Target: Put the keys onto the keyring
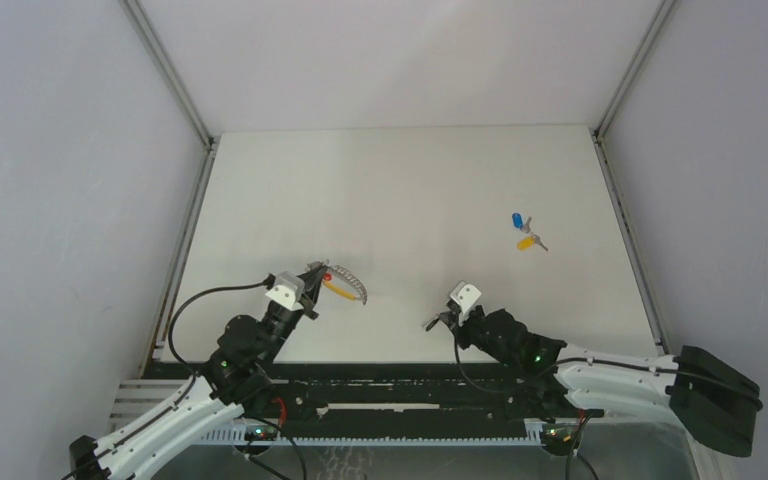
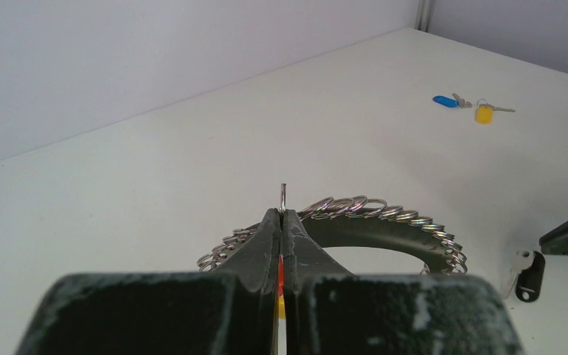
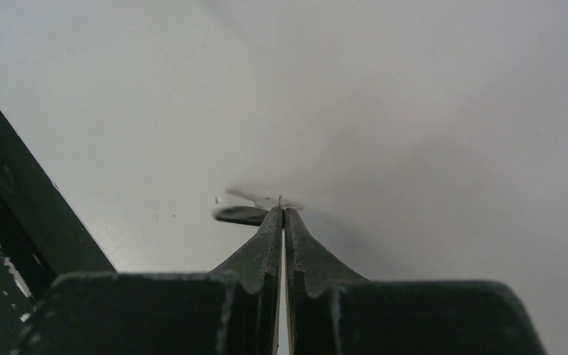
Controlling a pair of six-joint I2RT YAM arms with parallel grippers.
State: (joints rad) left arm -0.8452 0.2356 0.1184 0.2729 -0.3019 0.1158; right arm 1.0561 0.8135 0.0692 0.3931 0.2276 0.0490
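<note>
The left tool [image 2: 282,216] is pinched shut on the keyring [image 2: 355,205]. One thin ring stands up between its tips, and red and yellow show in the slit. The rest of the chain of rings arcs out to the right, high over the tabletop [image 2: 155,170]. The right tool [image 3: 282,212] is closed too and seems to nip the black-rimmed key [image 3: 240,215] by a sliver at its tips.

To thread well, I judge the right arm should bring that key's hole square to the upright ring, slowly, while the left arm holds steady. The blue key [image 1: 517,219] and yellow key [image 1: 526,241] lie close together on the tabletop, well apart from both tools at the far right.

The key is blurred, so where exactly the right tool bites it is hard to tell.
</note>
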